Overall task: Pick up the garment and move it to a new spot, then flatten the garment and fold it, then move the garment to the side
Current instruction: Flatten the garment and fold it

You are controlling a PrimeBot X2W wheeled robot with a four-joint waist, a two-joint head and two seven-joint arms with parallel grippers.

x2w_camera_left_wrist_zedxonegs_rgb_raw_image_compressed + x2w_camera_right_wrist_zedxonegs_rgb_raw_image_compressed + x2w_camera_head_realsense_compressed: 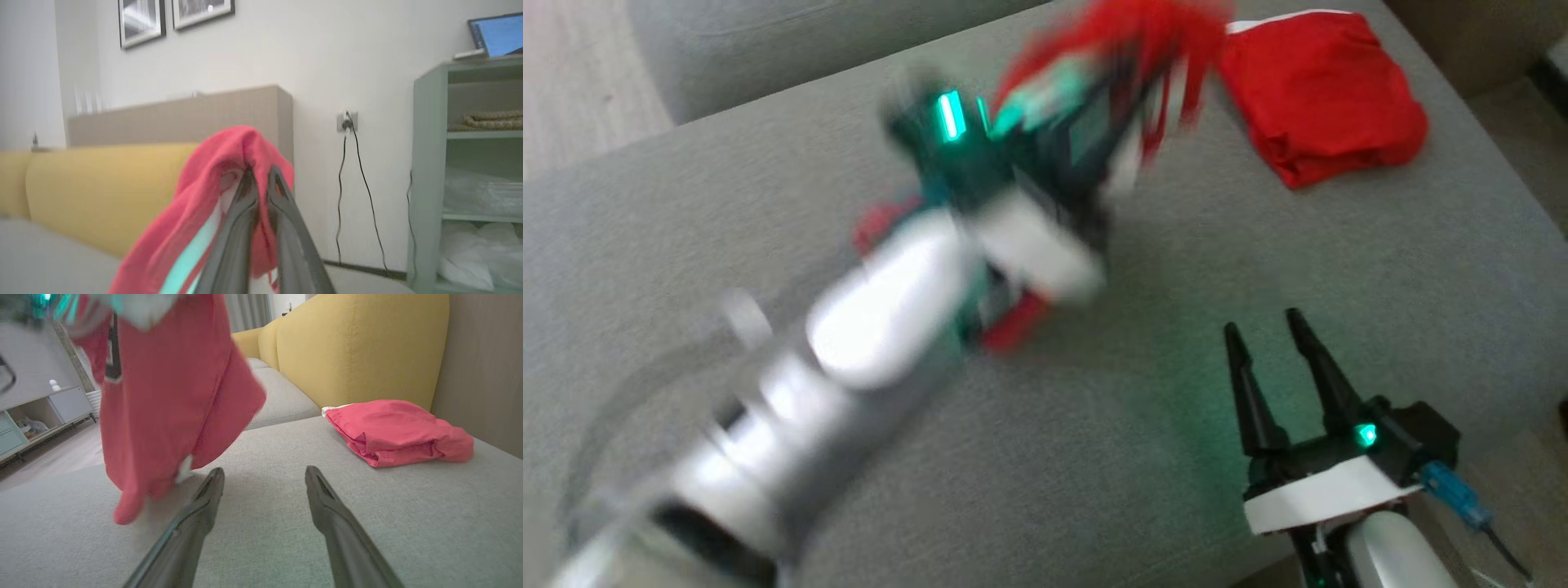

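head view: the blurred left gripper [1131,114] holds a limp red fabric garment with teal and white trim [1143,37] above the grey woven sofa seat [768,204]. a folded red cloth bundle [1319,94] lies at the seat's far right corner, and the right gripper [1260,322] hovers over bare seat well short of it. left wrist view: jaws clenched on a fold of the garment. right wrist view: jaws apart, empty; the garment hangs just over the seat. pick-up looks done; placing, flattening, folding and setting aside remain.

Three cameras, one grey sofa seat [1339,269].
Head looks steeply down; left wrist sits close behind the left claw [259,169], facing a wall [327,61]; right wrist skims low. Head and right wrist share the folded red garment [1319,94], upper right.
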